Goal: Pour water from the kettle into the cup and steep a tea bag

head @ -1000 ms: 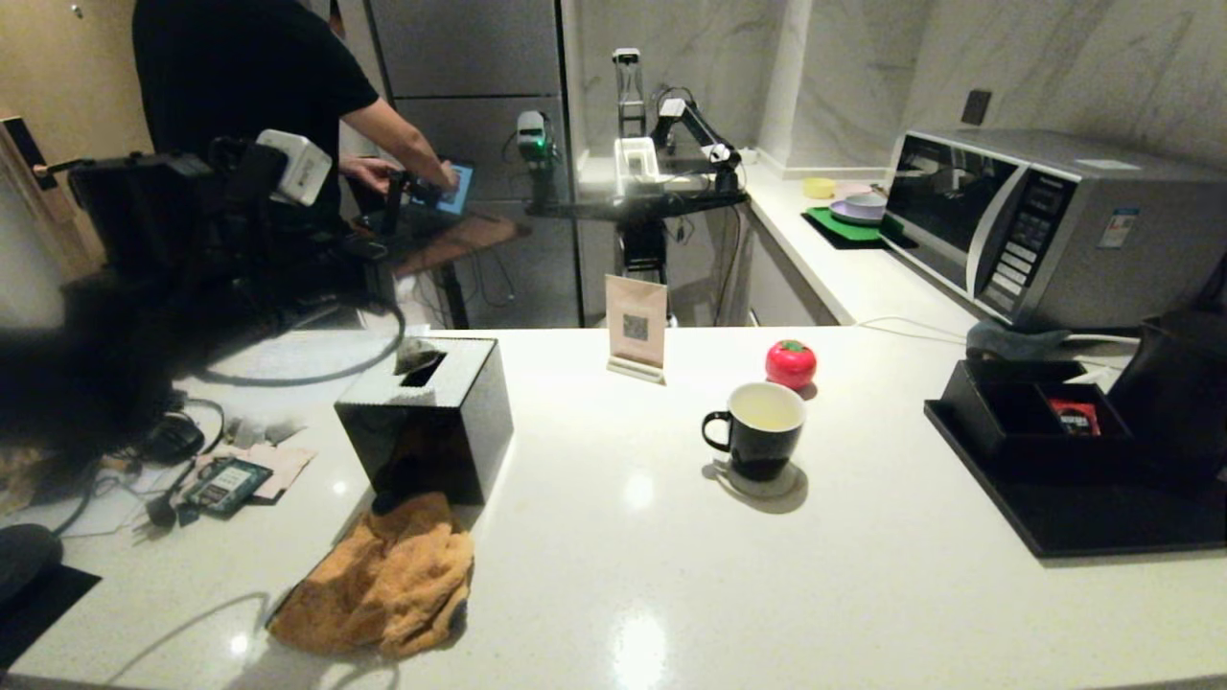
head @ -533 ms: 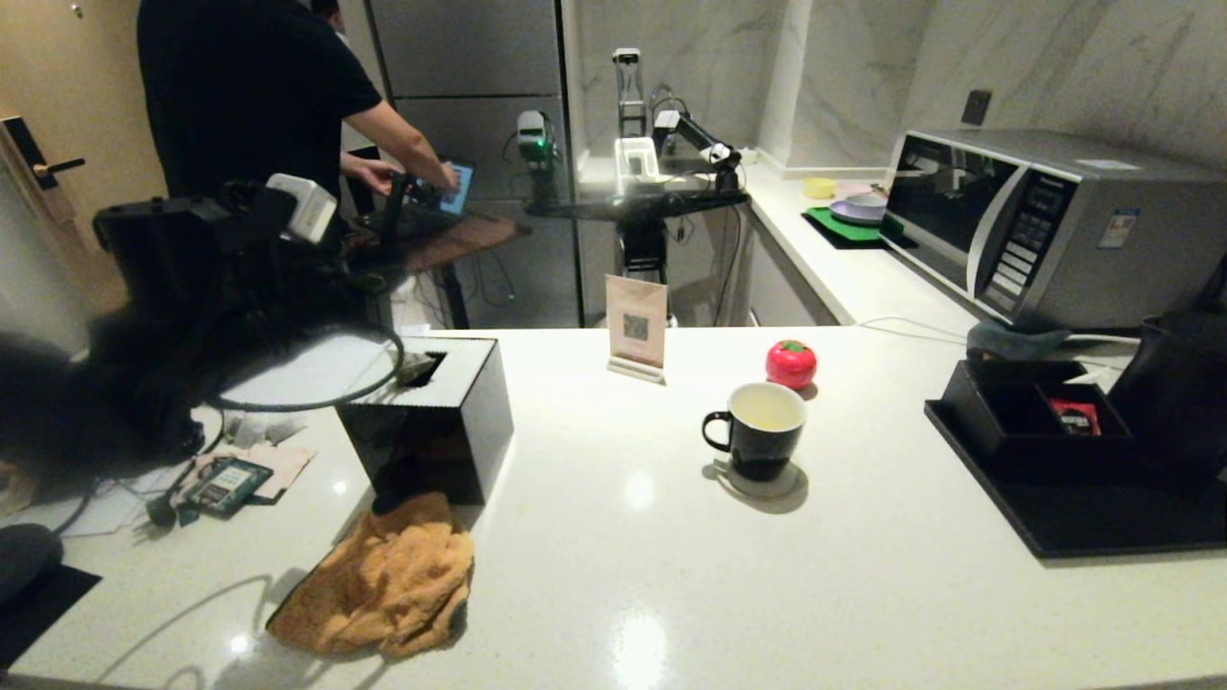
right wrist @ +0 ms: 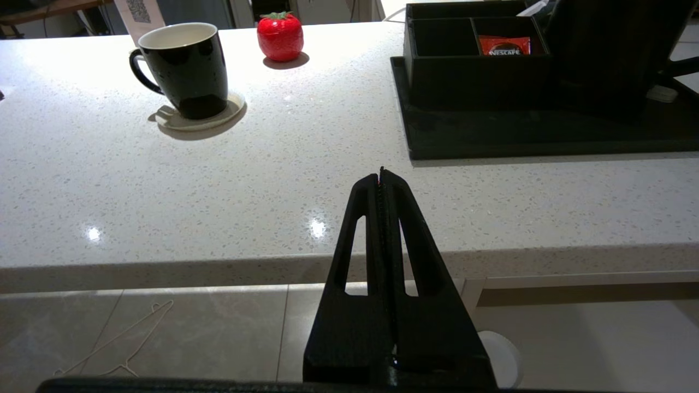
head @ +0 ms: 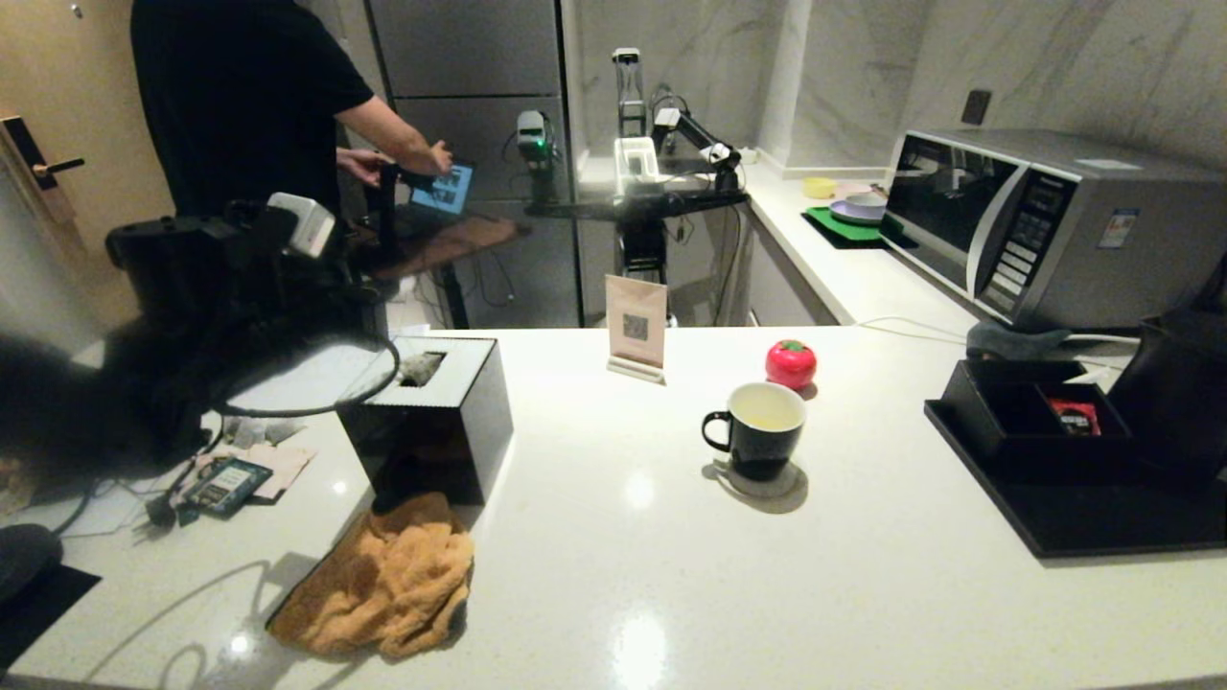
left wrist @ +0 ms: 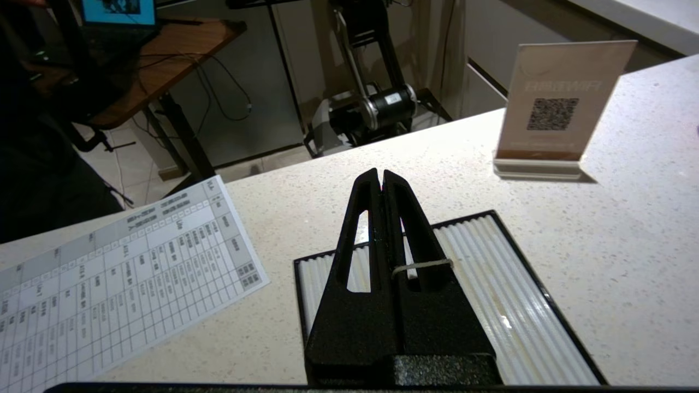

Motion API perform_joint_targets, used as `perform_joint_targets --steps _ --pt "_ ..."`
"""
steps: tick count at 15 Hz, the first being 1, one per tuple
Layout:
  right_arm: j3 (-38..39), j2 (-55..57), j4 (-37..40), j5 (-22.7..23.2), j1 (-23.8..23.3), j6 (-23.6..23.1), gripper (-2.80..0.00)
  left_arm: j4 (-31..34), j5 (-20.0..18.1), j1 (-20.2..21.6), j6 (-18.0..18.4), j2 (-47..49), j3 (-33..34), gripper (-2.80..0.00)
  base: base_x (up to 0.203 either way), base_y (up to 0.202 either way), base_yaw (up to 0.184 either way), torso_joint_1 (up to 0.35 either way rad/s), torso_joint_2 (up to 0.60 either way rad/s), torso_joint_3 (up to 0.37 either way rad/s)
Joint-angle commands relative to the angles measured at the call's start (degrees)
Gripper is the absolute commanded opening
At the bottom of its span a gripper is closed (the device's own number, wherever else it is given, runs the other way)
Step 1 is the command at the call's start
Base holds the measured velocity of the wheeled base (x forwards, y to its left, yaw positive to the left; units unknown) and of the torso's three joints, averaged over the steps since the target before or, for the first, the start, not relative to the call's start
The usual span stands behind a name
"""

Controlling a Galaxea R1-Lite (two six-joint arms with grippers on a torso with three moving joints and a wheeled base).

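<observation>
Since a second ago the left arm has drifted right and lower over the black tissue box (head: 427,422); the person's hand left the tablet.

Head view: one cup (head: 757,433) with water (head: 765,419), one red tomato-shaped item (head: 791,363), far right of that arm.

Left wrist view: left gripper (left wrist: 381,177) pressed together, a string (left wrist: 421,266) across one finger, one ribbed box top below, one QR sign (left wrist: 557,112) beyond.

Right wrist view: right gripper (right wrist: 381,173) pressed together, empty, before the counter edge; one black tray (right wrist: 524,131) ahead.
</observation>
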Motion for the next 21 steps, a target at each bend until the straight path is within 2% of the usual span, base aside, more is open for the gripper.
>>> perform_joint_targets --steps 1,7,21 --pt "0.0 0.07 -0.01 -0.01 -0.02 0.01 -2.8 -1.08 -0.09 0.48 -0.04 1.25 -0.16 -2.8 0.0 0.0 0.0 0.0 0.0 0.0" --pt "0.0 0.07 -0.04 -0.01 -0.01 0.01 -2.8 -2.84 -0.15 2.23 -0.04 2.25 0.72 -2.8 0.0 0.0 0.0 0.0 0.0 0.0" --pt "0.0 0.07 -0.04 -0.01 0.04 0.01 -2.8 -8.15 -0.17 -0.29 -0.21 6.17 0.89 -2.8 0.0 0.0 0.0 0.0 0.0 0.0"
